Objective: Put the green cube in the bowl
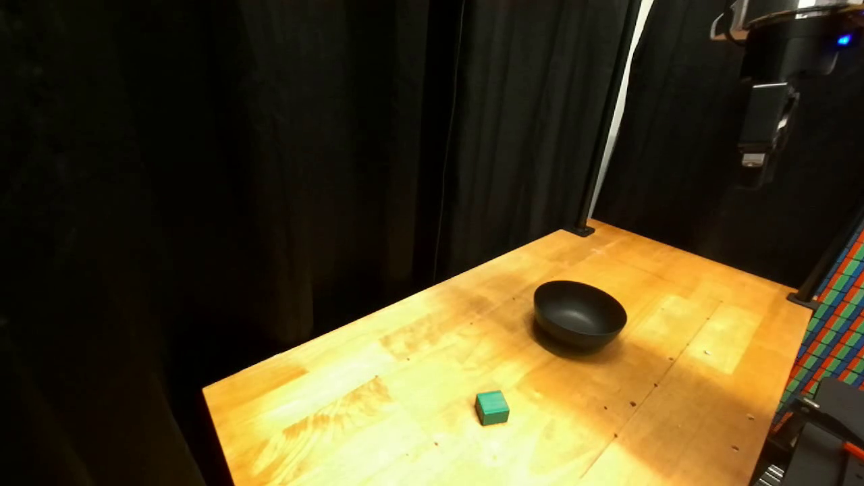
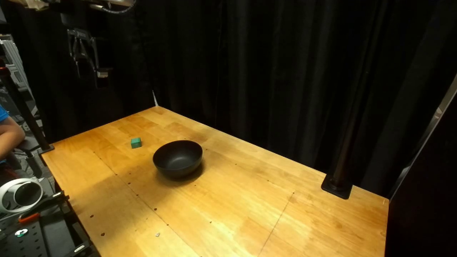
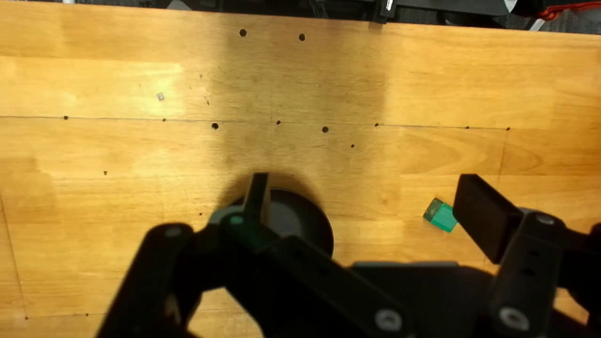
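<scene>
Green cube (image 1: 492, 408) is on the tabletop (image 1: 337, 378), resting flat on one face, outside the bowl (image 1: 579, 317). Both exterior views show a strip of wood between the two. Bowl is black, upright, opening up, with shadow on the wood beside it.

My gripper (image 3: 371, 206) is spread, fingers (image 3: 486, 216) standing wide apart. I have it up high, well above cube and bowl. In the wrist view I get part of the bowl and most of the cube in the gap; one finger covers some of the bowl, the other just clips the cube's edge.

Wood has small dark holes (image 3: 215, 126), several along a seam, plus a little pale chip (image 3: 160, 96), too small to identify. Black post (image 1: 606, 128) stands at the edge, dark curtains (image 1: 304, 135) behind.

Past the table edge, in an exterior view: black perforated panel (image 2: 25, 239), red-orange piece (image 2: 29, 217), white rounded object (image 2: 9, 191), and part of a person's arm (image 2: 10, 135). Blue light (image 1: 844, 40) shows on the robot up top.
</scene>
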Robot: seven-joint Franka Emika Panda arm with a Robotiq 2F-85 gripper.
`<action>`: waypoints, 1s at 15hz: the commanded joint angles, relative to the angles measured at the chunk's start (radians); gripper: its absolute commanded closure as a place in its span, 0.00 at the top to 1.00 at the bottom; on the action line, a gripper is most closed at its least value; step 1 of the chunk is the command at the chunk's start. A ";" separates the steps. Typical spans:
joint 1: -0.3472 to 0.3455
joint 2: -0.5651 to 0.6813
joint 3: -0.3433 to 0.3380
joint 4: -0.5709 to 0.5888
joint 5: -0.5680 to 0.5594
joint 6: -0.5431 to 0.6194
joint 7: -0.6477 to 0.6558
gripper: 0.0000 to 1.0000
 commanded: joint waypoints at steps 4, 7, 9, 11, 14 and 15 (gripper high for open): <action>-0.015 0.008 0.016 0.000 0.002 0.004 0.019 1.00; 0.005 0.064 0.070 -0.021 0.000 0.091 0.090 1.00; 0.025 0.112 0.115 -0.038 0.003 0.174 0.134 1.00; 0.040 0.167 0.163 -0.050 -0.010 0.274 0.197 1.00; 0.066 0.288 0.223 -0.048 -0.030 0.436 0.282 1.00; 0.075 0.329 0.236 -0.041 -0.035 0.476 0.303 1.00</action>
